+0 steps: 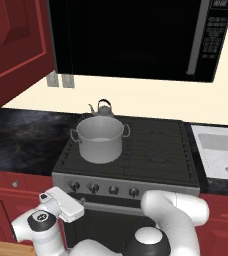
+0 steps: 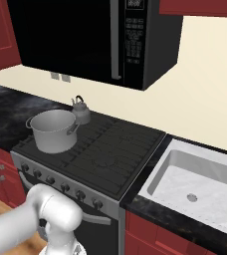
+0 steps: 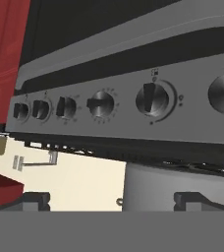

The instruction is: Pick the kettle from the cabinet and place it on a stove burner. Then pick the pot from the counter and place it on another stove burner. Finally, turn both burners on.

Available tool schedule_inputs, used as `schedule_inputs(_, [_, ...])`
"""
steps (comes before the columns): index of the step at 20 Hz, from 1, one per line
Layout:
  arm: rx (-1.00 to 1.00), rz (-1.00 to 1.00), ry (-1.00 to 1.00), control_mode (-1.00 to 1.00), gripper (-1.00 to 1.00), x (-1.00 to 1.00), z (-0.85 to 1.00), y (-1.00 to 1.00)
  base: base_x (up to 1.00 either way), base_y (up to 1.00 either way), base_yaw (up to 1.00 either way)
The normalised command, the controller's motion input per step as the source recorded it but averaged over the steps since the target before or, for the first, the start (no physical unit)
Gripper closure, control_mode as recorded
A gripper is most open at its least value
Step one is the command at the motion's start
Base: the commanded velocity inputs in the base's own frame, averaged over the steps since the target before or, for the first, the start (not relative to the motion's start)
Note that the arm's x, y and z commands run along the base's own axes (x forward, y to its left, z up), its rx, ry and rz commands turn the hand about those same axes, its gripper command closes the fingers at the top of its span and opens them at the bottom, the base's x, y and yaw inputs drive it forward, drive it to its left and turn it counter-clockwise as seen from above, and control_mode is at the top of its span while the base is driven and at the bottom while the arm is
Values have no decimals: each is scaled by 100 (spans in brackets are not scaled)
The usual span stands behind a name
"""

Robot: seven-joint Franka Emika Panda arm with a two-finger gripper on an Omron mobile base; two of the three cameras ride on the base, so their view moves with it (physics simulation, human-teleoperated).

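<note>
Now we are seeing one pot (image 1: 100, 140) and one kettle (image 1: 102, 108) sitting on the stove (image 1: 156, 150), six knobs (image 3: 154, 97) facing our released jaws.

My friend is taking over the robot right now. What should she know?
End effector: open, holding nothing, low in front of the silver knob row of the stove.
Small grey metal kettle: on the back left burner.
Wide silver-grey two-handled pot: on the front left burner of the black cooktop, in front of the kettle.
Done: both are placed on burners.
Left: turn on both burners. No flame shows, so neither seems lit.
</note>
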Motion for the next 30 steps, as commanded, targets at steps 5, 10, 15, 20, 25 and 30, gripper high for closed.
schedule_inputs(5, [0, 7, -1, -100, -100, 10, -18, -6, 0, 0, 0])
schedule_inputs(10, [0, 9, -1, -100, -100, 3, -8, -8, 0, 0, 0])
schedule_inputs(15, [0, 11, -7, -100, -100, 0, 0, 0, 0, 0, 0])
schedule_inputs(20, [1, 12, -12, -100, -100, 0, 1, -8, 0, 0, 0])
schedule_inputs(25, [2, 12, -8, -100, -100, 0, 1, -19, 0, 0, 0])
schedule_inputs(30, [3, 7, -1, -100, -100, 0, 1, -13, 0, 0, 0])
